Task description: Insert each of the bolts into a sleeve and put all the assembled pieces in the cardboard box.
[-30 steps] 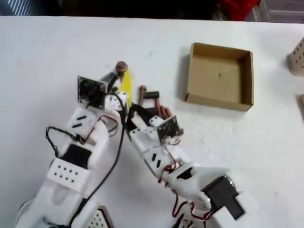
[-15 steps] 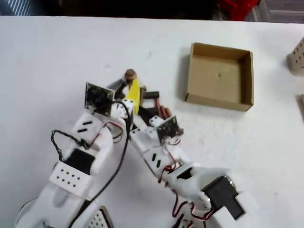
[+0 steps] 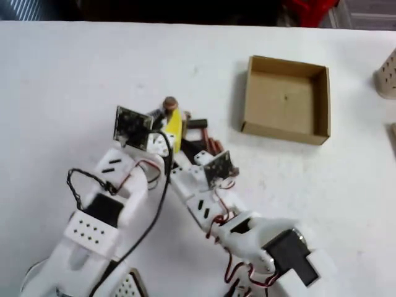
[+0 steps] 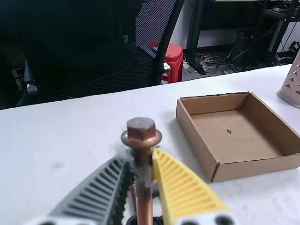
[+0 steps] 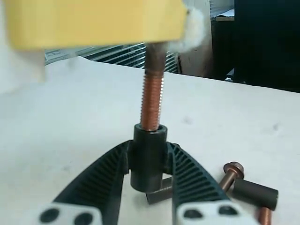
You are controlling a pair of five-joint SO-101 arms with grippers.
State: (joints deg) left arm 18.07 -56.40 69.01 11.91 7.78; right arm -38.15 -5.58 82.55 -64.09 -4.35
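The left gripper (image 4: pixel 142 160) is clamped on a copper bolt (image 4: pixel 140 133), held upright so that its thread drops into the black sleeve (image 5: pixel 147 147), which the right gripper (image 5: pixel 148 161) pinches steady (the right wrist view shows this joint, which the arms hide from above). The cardboard box (image 4: pixel 243 168) sits nearby on the surface (image 3: pixel 74 68).

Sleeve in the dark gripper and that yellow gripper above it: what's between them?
The bolt: its bare threaded shank spans the gap and meets the top of the sleeve, as the right wrist view shows.
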